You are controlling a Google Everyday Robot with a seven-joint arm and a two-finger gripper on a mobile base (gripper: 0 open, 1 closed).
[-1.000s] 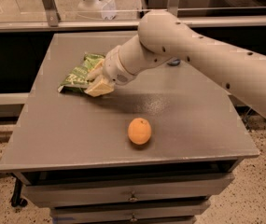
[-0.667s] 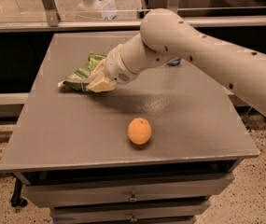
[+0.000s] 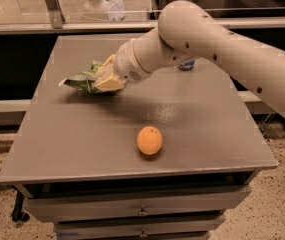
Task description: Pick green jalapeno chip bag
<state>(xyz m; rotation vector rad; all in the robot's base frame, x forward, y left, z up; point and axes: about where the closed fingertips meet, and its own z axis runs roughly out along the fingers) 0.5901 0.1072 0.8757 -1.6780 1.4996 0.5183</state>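
Since the desk (image 3: 52, 149) is reached across, the gripper (image 3: 107, 78) is seen well behind and left of the orange (image 3: 149, 140), fingers (image 3: 111, 83) clamped on the green jalapeno chip bag (image 3: 79, 83), whose long axis is stretched leftward from them.

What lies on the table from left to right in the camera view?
green jalapeno chip bag, with the gripper at its right end → orange → small blue object, half hidden behind the arm.
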